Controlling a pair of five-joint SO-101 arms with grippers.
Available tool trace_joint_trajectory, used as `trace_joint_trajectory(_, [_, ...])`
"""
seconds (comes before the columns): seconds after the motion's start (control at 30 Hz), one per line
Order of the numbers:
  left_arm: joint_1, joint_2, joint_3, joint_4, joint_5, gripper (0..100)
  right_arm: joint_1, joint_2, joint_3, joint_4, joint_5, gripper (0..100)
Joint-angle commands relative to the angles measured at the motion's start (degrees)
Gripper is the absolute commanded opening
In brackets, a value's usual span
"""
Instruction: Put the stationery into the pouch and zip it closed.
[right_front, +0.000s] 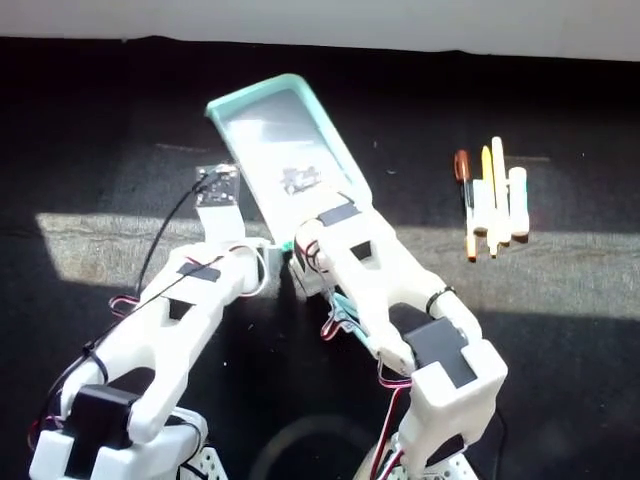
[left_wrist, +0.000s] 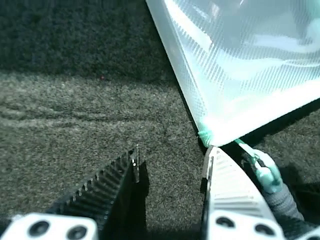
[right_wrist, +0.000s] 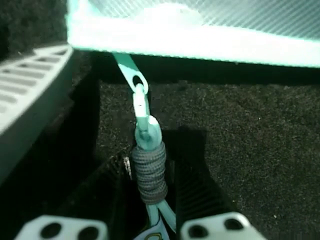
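The translucent pouch (right_front: 283, 150) with a teal rim lies at the back middle of the dark mat, one end towards the arms. Its teal zipper pull cord (right_wrist: 148, 172), wrapped in grey thread, runs off the near edge of the pouch (right_wrist: 200, 45). My right gripper (right_wrist: 152, 160) is shut on that cord. My left gripper (left_wrist: 172, 155) is open beside the pouch's near corner (left_wrist: 206, 134), with its white finger (left_wrist: 227, 185) just short of it and nothing between the fingers. Several pens and markers (right_front: 490, 200) lie side by side at the right.
Both arms meet at the pouch's near end, the left gripper (right_front: 265, 262) close to the right gripper (right_front: 305, 255). The left gripper's white finger (right_wrist: 30, 110) is next to the cord. A sunlit band crosses the mat (right_front: 100, 245).
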Motion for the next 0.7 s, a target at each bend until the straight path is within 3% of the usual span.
trace_joint_trajectory(0.0, [-2.95, 0.04, -0.66, -1.76, 0.26, 22, 0.66, -4.09, -1.10, 1.10, 0.53, 0.5])
trace_joint_trajectory(0.23, [-3.12, 0.04, -4.62, -1.67, 0.44, 3, 0.40, -10.59, -1.27, 1.10, 0.53, 0.5])
trace_joint_trajectory(0.67, [2.33, -0.04, -4.70, 6.33, 0.79, 17, 0.75, -5.85, -1.45, 0.75, 0.62, 0.5])
